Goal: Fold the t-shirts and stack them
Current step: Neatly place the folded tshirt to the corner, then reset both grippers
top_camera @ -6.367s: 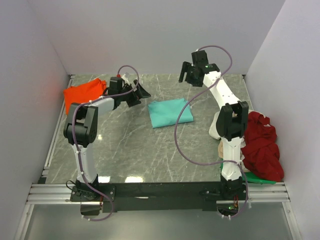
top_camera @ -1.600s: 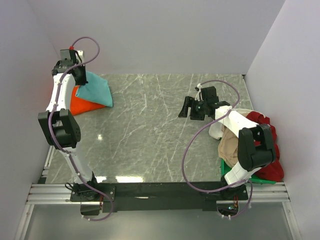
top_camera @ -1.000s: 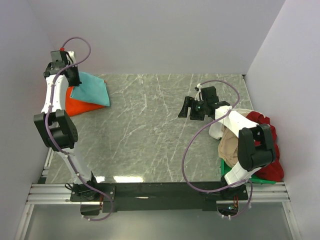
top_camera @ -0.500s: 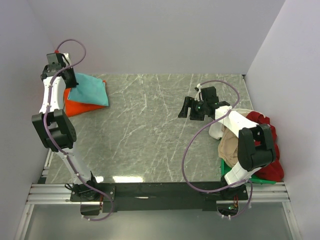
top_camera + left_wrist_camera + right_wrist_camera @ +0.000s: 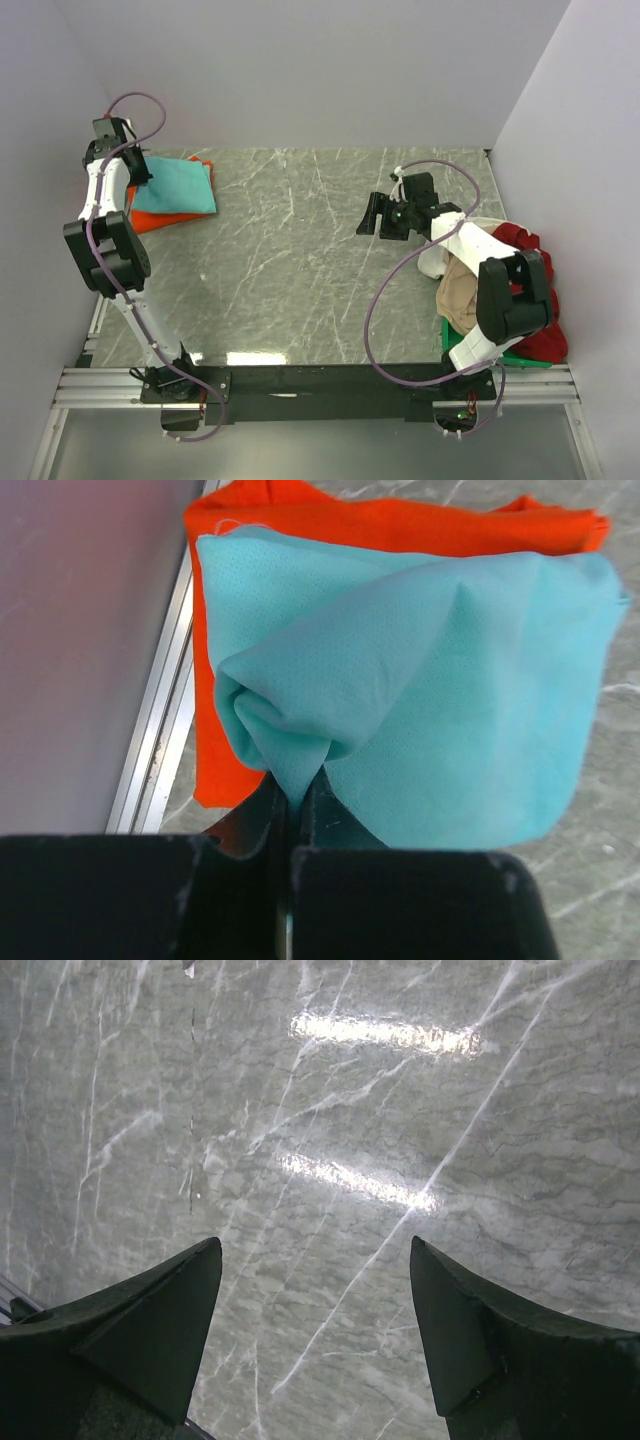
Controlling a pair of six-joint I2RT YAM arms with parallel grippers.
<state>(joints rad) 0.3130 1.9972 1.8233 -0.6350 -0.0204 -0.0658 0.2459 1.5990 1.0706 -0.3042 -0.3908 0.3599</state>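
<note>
A folded teal t-shirt [image 5: 176, 186] lies on top of a folded orange t-shirt [image 5: 148, 220] at the table's far left corner. My left gripper [image 5: 138, 176] is shut on the teal shirt's near-left edge; in the left wrist view a pinch of teal cloth [image 5: 296, 770] is drawn up between the closed jaws of my left gripper [image 5: 293, 805], with orange t-shirt [image 5: 400, 525] showing beyond and to the left. My right gripper [image 5: 378, 216] hovers open over bare marble right of centre, and nothing lies between the fingers of the right gripper [image 5: 315, 1250]. Dark red [image 5: 540, 335], beige [image 5: 460, 290], white [image 5: 432, 262] and green [image 5: 515, 357] shirts are piled at the right edge.
The left wall and a metal rail [image 5: 160, 710] run right beside the orange shirt. The grey marble tabletop [image 5: 290, 260] spreads between the two arms. The right arm's elbow [image 5: 512, 290] sits above the pile of unfolded shirts.
My left gripper has carried the teal shirt further left and back, and it has settled flatter over the orange shirt. The right arm has moved lower and toward the near edge.
</note>
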